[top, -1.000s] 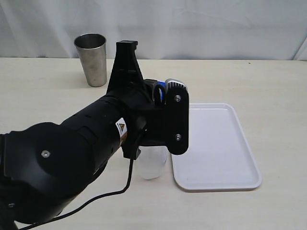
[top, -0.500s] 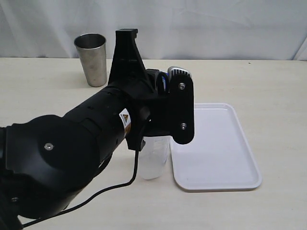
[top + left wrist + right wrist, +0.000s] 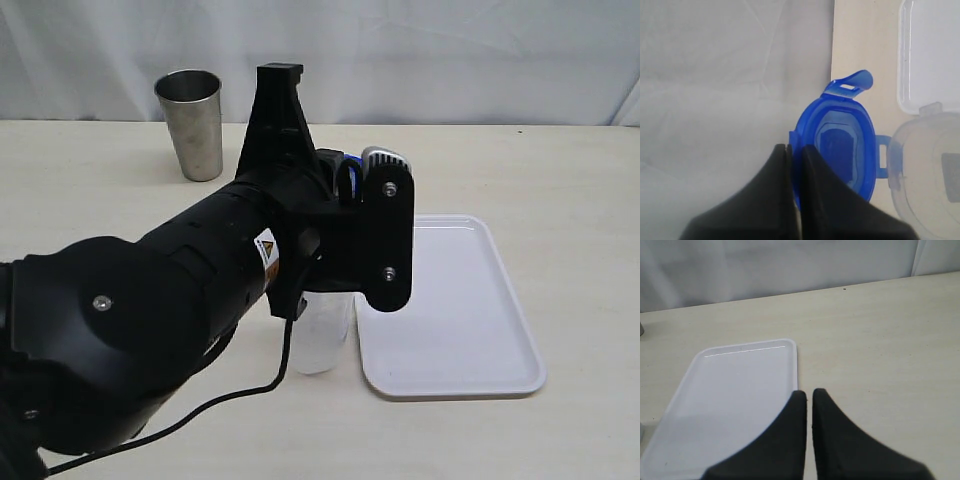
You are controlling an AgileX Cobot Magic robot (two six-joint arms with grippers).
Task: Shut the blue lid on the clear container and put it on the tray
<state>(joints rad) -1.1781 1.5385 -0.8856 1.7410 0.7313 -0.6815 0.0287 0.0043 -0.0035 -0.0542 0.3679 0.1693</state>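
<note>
Black and clenched, the left gripper (image 3: 794, 148) pinches one edge of the blue lid (image 3: 840, 150), whose rim runs between the two jaws in the left wrist view. The lid stands on edge beside the mouth of the clear container (image 3: 927, 165). A side flap appears to join the two, and another flap sticks out free at the far end. I read the lid as open, so the step in hand is the closing, with the placing not yet begun.

As I judge it, the next move calls for swinging the lid over the mouth until it sits flat. I would then press down so the flaps can catch, without tipping the tall, narrow body. I would want the lid seated squarely before any lift.

In the exterior view my left arm hides the top of the container. Its lower part shows below the wrist, upright on the surface (image 3: 560, 170), just beside the left rim of the tray (image 3: 460, 310) and not on it.

The right gripper (image 3: 809, 392) is clenched on nothing and hangs over the surface by the tray's edge, apart from the container. A steel tumbler (image 3: 190, 120) stands well apart at the back.
</note>
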